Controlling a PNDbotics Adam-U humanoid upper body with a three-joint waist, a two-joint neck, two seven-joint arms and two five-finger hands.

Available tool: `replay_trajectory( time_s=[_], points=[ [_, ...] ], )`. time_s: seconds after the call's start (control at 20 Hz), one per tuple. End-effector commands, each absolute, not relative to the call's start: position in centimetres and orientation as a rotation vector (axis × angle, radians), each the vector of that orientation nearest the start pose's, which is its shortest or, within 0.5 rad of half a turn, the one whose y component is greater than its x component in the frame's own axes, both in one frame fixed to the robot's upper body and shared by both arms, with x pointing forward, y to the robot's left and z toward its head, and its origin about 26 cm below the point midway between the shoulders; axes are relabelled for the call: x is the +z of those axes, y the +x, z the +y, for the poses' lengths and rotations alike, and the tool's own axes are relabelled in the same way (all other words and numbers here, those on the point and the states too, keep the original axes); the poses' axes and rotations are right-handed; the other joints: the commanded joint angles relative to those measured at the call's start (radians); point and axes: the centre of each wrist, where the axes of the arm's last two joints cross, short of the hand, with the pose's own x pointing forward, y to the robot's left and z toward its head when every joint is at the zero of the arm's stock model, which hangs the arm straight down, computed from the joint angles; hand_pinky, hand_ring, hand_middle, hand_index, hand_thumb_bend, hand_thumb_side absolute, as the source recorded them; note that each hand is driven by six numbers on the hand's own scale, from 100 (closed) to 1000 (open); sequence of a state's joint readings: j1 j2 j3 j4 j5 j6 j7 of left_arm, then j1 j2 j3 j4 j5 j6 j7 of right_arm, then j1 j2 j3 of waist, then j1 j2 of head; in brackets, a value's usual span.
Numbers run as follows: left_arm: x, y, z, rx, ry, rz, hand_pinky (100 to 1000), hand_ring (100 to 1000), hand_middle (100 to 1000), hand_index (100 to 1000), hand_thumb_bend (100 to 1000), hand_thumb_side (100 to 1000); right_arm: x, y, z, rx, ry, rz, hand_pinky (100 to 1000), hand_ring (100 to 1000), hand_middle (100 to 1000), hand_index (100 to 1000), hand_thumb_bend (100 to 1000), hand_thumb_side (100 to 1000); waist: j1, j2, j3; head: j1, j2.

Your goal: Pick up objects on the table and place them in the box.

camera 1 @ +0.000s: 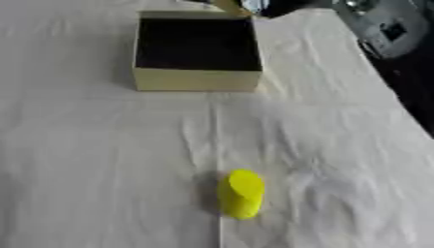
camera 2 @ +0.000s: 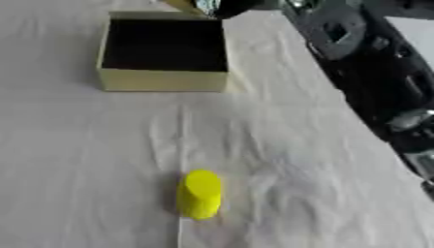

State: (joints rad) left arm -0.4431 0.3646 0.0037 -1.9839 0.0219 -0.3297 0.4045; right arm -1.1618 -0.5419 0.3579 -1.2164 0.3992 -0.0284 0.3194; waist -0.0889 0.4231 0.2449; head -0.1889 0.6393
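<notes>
While only the right hand's fingers show, 1 yellow cylinder (camera 1: 240, 193) stands on the counter (camera 1: 93, 160), well apart from the open box (camera 1: 196, 80).

A yellow cylinder (camera 2: 200, 193) stands on the white cloth (camera 2: 280, 145), well apart from the open box (camera 2: 161, 80).

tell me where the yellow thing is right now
The yellow cylinder stands on the white cloth near the bottom centre of both views, well in front of the open box, touching nothing.

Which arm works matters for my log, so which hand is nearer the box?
Right. The right hand is by the box, at its far right corner; the left hand is unseen.
</notes>
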Motion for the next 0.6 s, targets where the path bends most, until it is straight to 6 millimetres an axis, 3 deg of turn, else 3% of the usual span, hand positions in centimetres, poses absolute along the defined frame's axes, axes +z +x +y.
replay_trajectory(
  time_s=[0.05,0.3,0.45,0.5,0.55,0.6],
  points=[
    [25.0,30.9,25.0,-0.087,-0.205,3.467,836,873,762,841,117,745,33.5,46.1,-20.2,1.388,-0.742,-1.927,842,638,596,666,100,100,0.004,-0.018,0.007,-0.014,-0.016],
    [25.0,30.9,25.0,-0.094,-0.197,3.469,836,874,762,841,115,749,32.1,47.2,-20.4,1.437,-0.756,-1.896,841,645,600,671,100,100,0.0,-0.012,0.014,-0.012,-0.012],
    [25.0,30.9,24.9,-0.096,-0.186,3.472,836,875,763,842,112,753,31.8,47.5,-20.5,1.442,-0.782,-1.876,839,692,673,747,100,100,-0.001,-0.01,0.015,-0.01,-0.011],
    [25.0,30.9,24.8,-0.094,-0.182,3.474,836,875,762,841,112,754,31.8,47.6,-20.5,1.435,-0.805,-1.869,838,702,692,768,131,100,-0.001,-0.009,0.016,-0.01,-0.012],
    [24.9,30.9,24.8,-0.092,-0.18,3.476,837,875,762,842,111,755,31.8,47.8,-20.5,1.429,-0.836,-1.859,841,732,721,806,254,227,-0.001,-0.008,0.016,-0.011,-0.012],
    [24.9,30.9,24.8,-0.093,-0.179,3.478,837,875,762,842,111,755,31.8,47.9,-20.5,1.423,-0.872,-1.843,844,743,736,822,281,249,-0.002,-0.008,0.018,-0.011,-0.012]
  ],
)
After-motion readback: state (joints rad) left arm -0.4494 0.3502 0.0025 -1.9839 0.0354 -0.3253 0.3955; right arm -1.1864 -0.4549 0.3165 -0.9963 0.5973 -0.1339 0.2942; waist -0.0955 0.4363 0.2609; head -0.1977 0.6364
